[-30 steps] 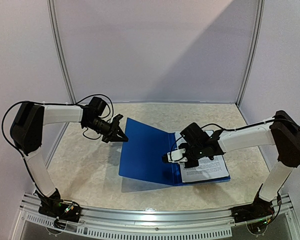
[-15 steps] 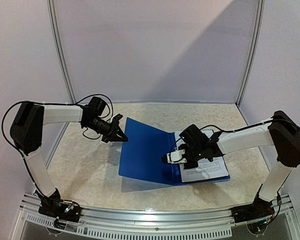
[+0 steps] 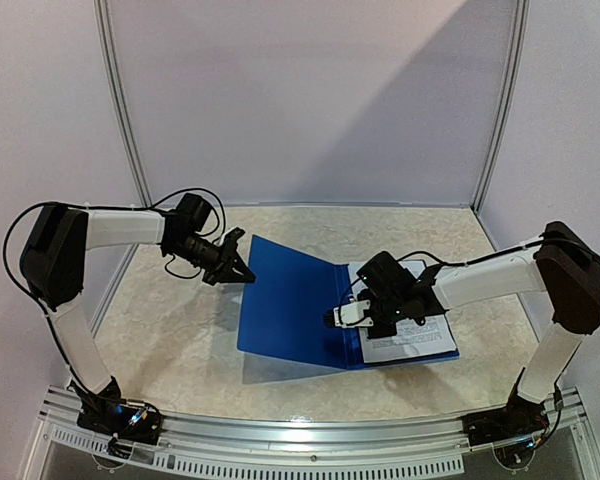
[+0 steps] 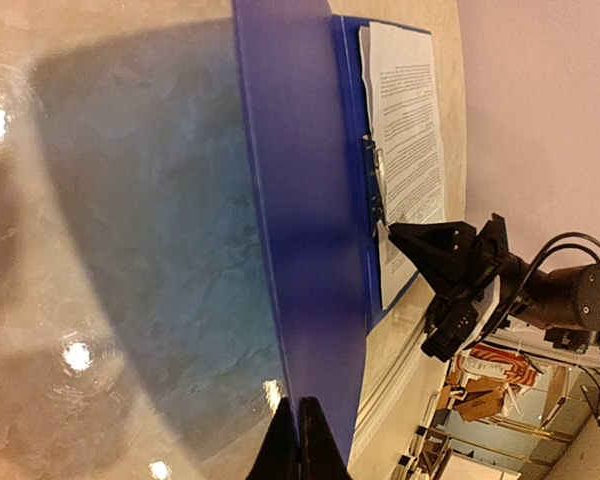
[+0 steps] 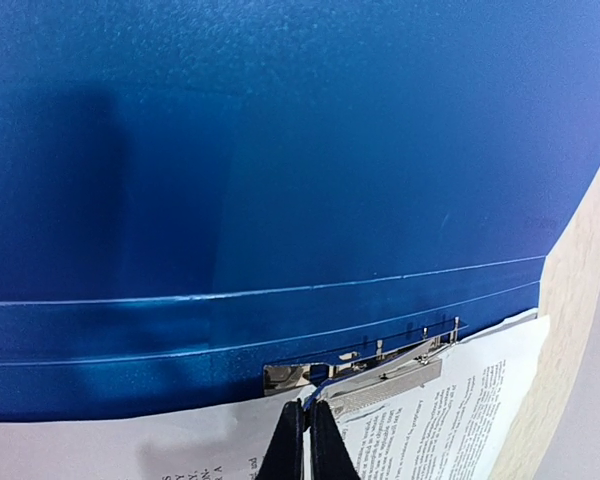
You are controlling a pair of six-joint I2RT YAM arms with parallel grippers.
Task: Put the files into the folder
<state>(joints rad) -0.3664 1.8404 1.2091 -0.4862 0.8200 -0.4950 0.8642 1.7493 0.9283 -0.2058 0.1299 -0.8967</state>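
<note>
Presently: folder (image 3: 290,300) lies open on the table (image 3: 170,330). Left gripper (image 3: 238,268): jaws clenched on the edge of the front cover, holding it tilted up off the table. The blue panel runs straight ahead of them. Files (image 3: 412,340) lie on the back panel, directly under and to the right of the right jaws, with their inner edge at the spine clip (image 5: 380,372). Right gripper (image 3: 335,317): jaws pressed together, tips down just below the clip's left end, at the paper's edge.

Step in hand, as I judge it: seating the sheets under the clip. To do it well:
- The left jaws should hold the cover clear, so it cannot drop onto the right ones.
- The right tips should press straight down beside the clip, not sideways, or the sheets may skew.
- The sheets should sit square to the spine before the cover closes.

Hard to make out:
- Whether the right jaws nip anything (clip lever, paper edge) or merely press: cannot tell.
- The sheets read as one stack and cannot be counted.
- Whether the clip is latched or raised is unclear.
- From above, the right arm hides part of the sheets.
- No cover label shows.
</note>
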